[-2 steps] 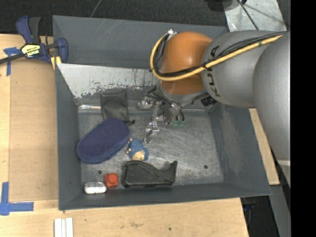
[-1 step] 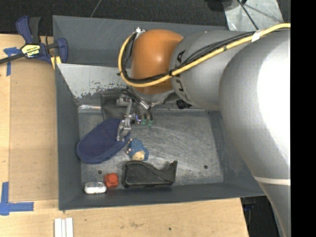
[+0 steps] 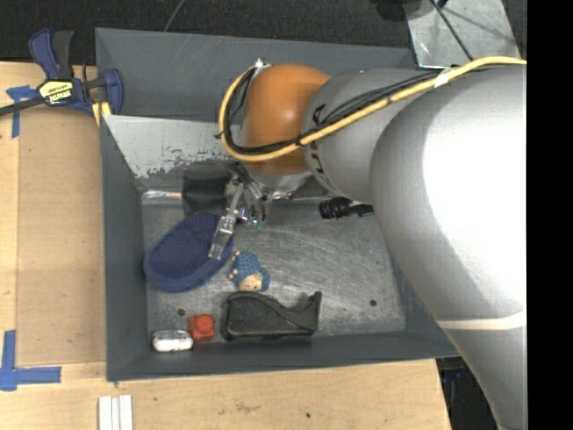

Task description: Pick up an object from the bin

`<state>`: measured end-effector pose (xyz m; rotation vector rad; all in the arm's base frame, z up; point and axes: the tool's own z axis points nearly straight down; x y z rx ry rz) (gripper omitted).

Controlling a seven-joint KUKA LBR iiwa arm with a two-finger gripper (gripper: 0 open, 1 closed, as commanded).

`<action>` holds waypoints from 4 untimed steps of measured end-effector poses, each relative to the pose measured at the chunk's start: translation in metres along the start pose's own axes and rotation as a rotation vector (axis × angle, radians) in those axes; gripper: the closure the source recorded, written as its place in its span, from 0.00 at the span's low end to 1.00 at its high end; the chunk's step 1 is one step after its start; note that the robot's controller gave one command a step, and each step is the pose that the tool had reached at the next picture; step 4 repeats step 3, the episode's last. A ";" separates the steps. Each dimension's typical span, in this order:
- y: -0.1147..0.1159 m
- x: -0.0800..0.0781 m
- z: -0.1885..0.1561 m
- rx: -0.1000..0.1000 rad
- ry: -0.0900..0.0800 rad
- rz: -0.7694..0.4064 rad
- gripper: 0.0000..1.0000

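Hand [image 3: 225, 229] hovers at the right edge of blue cloth cap [image 3: 179, 256].

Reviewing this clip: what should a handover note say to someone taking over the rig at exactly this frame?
Pincer: low in the bin, at the right edge of the blue cloth. Its grip cannot be judged from here.
Things: the blue cloth lies left of middle. The small toy figure is just below the pincer. The black holder sits along the near wall. The red cap and silver piece are in the near left corner.
Done: nothing lifted clear of the floor.
Left: secure one thing, likely the cloth, and raise it out.
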<state>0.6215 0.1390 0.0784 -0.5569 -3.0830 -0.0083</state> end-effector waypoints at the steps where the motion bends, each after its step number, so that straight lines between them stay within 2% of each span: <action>1: 0.002 -0.004 -0.004 -0.008 -0.015 0.000 1.00; 2: 0.005 -0.002 -0.118 -0.003 -0.019 0.041 1.00; 3: 0.010 -0.001 -0.188 -0.003 -0.019 0.027 1.00; 4: 0.010 -0.001 -0.188 -0.003 -0.019 0.027 1.00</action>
